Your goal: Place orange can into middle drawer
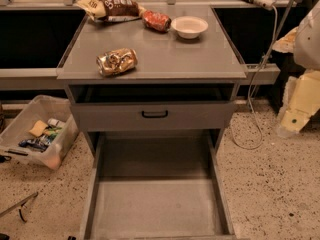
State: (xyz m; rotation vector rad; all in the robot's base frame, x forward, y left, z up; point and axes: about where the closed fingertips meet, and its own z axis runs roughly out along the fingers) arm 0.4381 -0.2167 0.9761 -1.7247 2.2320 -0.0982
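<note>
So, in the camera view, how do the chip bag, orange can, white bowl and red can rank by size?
1. chip bag
2. orange can and white bowl: alike, not ranked; can is nearer
3. red can
The gripper is at right edge.

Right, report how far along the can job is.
Done: the wide grey metal middle drawer stands pulled open. In hand: nothing yet; the gripper hangs at the right edge, far from the crumpled golden-orange metal can lying on the grey cabinet top. Left: grasping it and placing it inside.
</note>
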